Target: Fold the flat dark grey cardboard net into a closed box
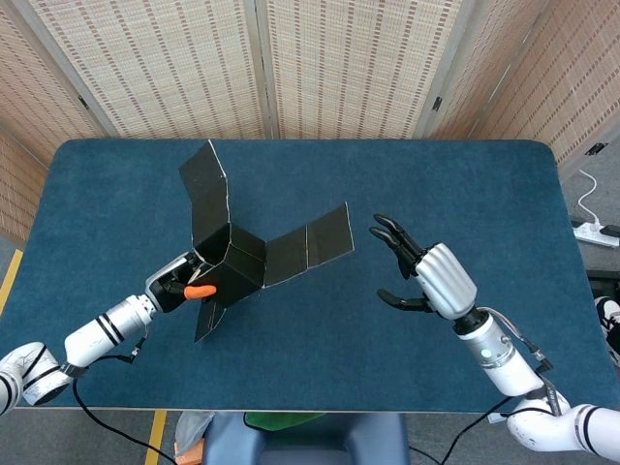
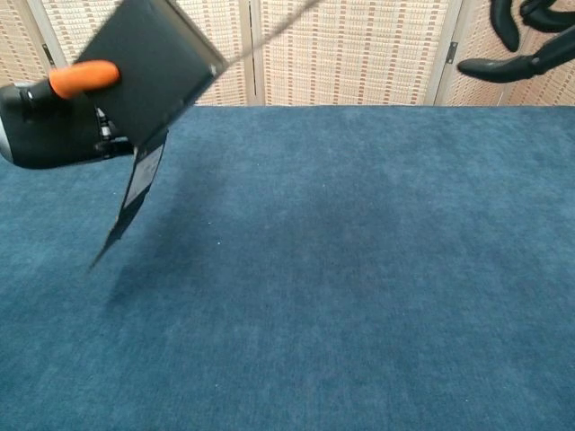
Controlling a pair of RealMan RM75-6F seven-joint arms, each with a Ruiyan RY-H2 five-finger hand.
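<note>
Dark grey cardboard net is up off the blue table, half-folded, and my left hand has it gripped at the folded corner, w/ an orange fingertip pressed against the card. In chest view that same left hand sits at the top-left edge, orange tip on the upper face of the net, which tilts steeply; one thin flap hangs down below it, clear of the cloth. From the head cam I see one flap strip sticking out to the right at a slant, another panel standing up toward the back of the table. My right hand is well apart from the net, off to the right above the table, fingers spread & holding nothing; in chest view only its dark fingers show at the top-right corner. Beyond the table: woven folding screen across the back, white power strip on the floor at far right.
</note>
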